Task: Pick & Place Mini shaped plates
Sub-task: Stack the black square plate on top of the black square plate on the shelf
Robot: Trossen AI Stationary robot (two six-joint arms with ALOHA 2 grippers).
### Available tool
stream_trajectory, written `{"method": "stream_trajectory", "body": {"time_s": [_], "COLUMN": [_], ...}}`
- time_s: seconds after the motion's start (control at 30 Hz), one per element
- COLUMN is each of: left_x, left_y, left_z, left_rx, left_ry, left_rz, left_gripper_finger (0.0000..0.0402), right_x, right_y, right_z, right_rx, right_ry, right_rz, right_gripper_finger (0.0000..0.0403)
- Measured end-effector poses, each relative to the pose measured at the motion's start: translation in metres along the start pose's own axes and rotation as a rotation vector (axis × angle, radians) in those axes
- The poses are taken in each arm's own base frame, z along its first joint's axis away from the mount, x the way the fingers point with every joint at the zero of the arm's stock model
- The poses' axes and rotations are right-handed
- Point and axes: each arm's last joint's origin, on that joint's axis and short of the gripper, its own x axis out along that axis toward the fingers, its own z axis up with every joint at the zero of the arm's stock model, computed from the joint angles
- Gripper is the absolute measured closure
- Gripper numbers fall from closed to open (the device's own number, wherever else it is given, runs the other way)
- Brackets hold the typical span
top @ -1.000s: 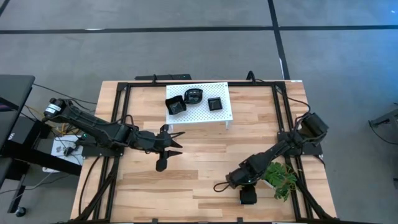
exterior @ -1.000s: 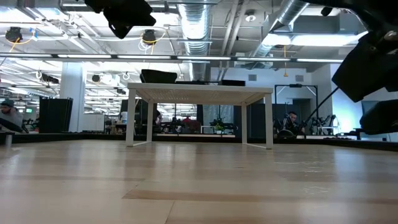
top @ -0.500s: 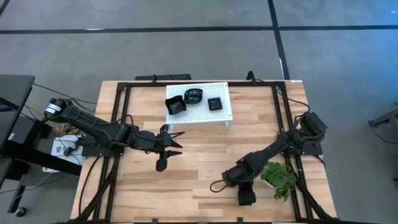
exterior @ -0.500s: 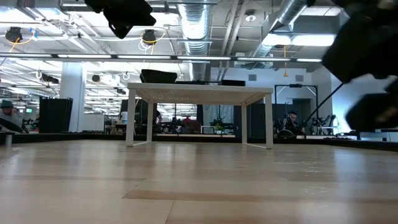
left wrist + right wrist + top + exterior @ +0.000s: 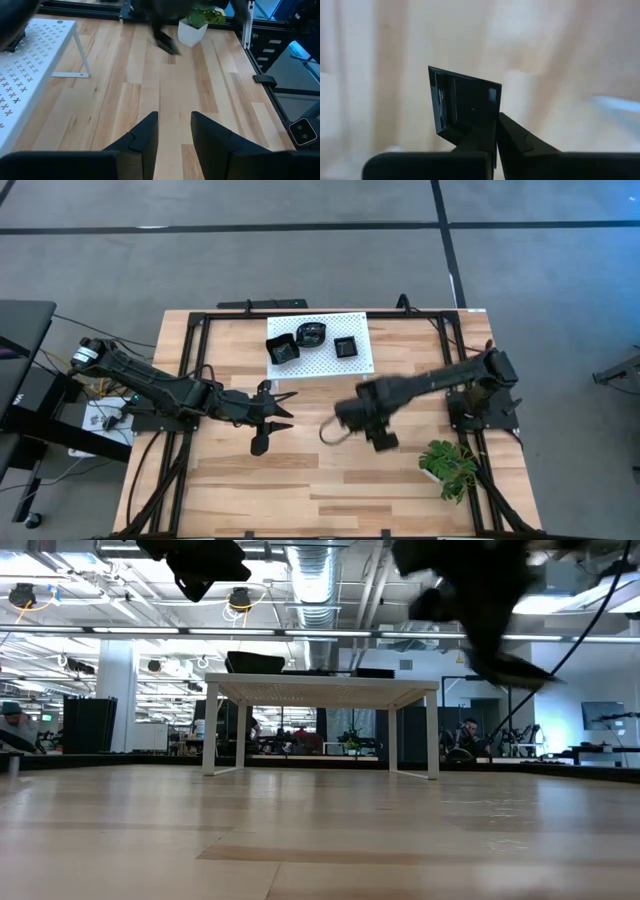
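My right gripper (image 5: 347, 420) hangs over the middle of the table, pointing down, shut on a small black square plate (image 5: 465, 102). In the low view the gripper and plate (image 5: 505, 665) are a blur high above the wood. Three more black plates (image 5: 282, 350) (image 5: 312, 333) (image 5: 345, 347) rest on the white perforated rack (image 5: 360, 360) at the far side. My left gripper (image 5: 285, 408) waits open above the left middle of the table, with nothing between its fingers (image 5: 150, 130). My right gripper pinches the square plate's rim (image 5: 482, 127) between its two fingers (image 5: 512, 137), at the edge nearest the wrist. The fingers come from above, pointing down. The plate hangs tilted below them, lifted clear of the table.
A green plant in a white pot (image 5: 447, 465) stands near the front right corner. Black frame rails (image 5: 190, 360) run along the table's sides. Bare wood (image 5: 300, 480) lies between the rack and the near edge.
My right gripper has risen from low by the plant near the front edge and swung toward the table's middle and the rack, tipping until it points down. The plate has come up with it, clear of the wood.
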Motion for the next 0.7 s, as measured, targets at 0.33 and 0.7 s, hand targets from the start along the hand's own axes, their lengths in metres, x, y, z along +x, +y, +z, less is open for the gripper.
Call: {"method": "stream_trajectory", "body": {"time_s": [0.33, 0.7], "left_x": [0.000, 0.000], "left_y": [0.000, 0.001], "left_z": [0.000, 0.001], "left_rx": [-0.001, 0.005], "left_ry": [-0.004, -0.008], "left_rz": [-0.001, 0.005], "left_gripper_finger": [0.0285, 0.0285], "right_x": [-0.092, -0.093], "right_y": [-0.115, -0.209], "right_z": [-0.010, -0.049], "right_rx": [-0.041, 0.000], "right_ry": [-0.225, -0.322], "right_rz": [-0.195, -0.195], "right_gripper_finger": [0.0395, 0.0401]}}
